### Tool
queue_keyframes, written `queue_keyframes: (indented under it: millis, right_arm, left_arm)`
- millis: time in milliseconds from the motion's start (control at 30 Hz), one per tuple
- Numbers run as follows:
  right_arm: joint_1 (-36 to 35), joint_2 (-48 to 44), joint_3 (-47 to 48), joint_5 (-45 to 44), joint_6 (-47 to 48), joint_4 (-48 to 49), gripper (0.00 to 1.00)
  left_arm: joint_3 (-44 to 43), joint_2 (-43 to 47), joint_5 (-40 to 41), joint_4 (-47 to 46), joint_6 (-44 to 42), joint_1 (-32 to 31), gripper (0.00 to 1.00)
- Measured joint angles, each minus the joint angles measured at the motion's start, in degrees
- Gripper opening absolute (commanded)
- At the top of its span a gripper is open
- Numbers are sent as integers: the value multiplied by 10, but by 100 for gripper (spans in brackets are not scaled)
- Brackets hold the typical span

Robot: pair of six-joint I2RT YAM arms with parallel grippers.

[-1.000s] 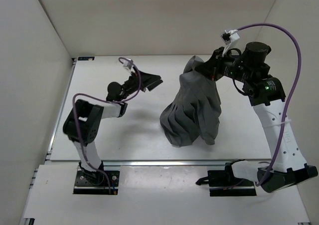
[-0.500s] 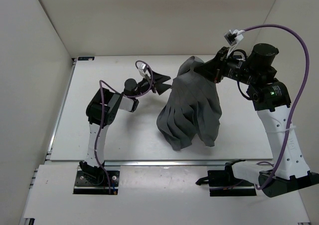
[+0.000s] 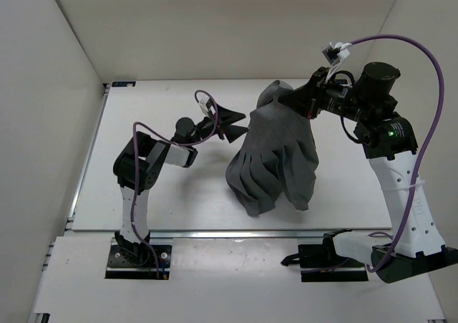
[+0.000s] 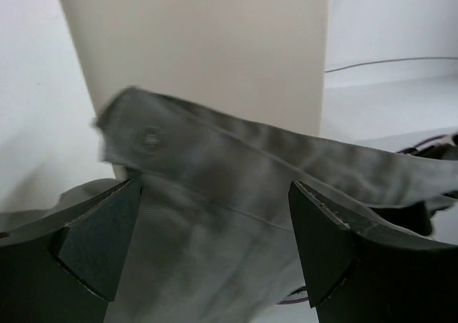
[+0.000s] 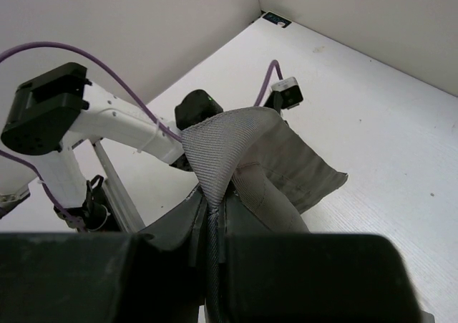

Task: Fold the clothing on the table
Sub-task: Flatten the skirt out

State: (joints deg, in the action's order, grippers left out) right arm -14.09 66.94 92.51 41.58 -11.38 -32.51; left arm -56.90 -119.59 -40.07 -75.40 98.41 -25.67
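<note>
Moved: the left gripper (image 3: 242, 123) has swung in from open table and now sits at the left edge of the skirt (image 3: 275, 158); the right arm has lifted a little.
Left gripper: jaws spread wide. In the wrist view the waistband (it carries a small round stud) runs across the gap in front of the fingers, not yet pinched.
Skirt: it hangs in a tall, pleated bundle, its top corner raised just beside the left gripper and pinched in the right one. The flared hem is heaped on the table (image 3: 179, 201) below both grippers.
Right gripper (image 3: 288, 101): clamped on a narrow fold of waistband, carrying the upper part of the skirt.
Step in hand: probably taking a second hold on the waistband so the skirt can be spread flat.
Risk, left: the band looks slack and blurred in front of the jaws. If they close too shallow they may catch only one layer, or miss.
Risk, right: the fold in the fingers is thin, so a sideways tug from the left could pull it free and drop the bundle.
</note>
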Motion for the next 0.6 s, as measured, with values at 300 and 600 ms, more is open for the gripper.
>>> queue_keyframes:
  millis: [300,600]
  right_arm:
    - [3,1,0,0,0,0,0]
    - [6,1,0,4,-6,1,0]
  left_arm:
    - [-6,59,2,-9,26,-10,94]
    - [-6,59,2,-7,14,-30,99]
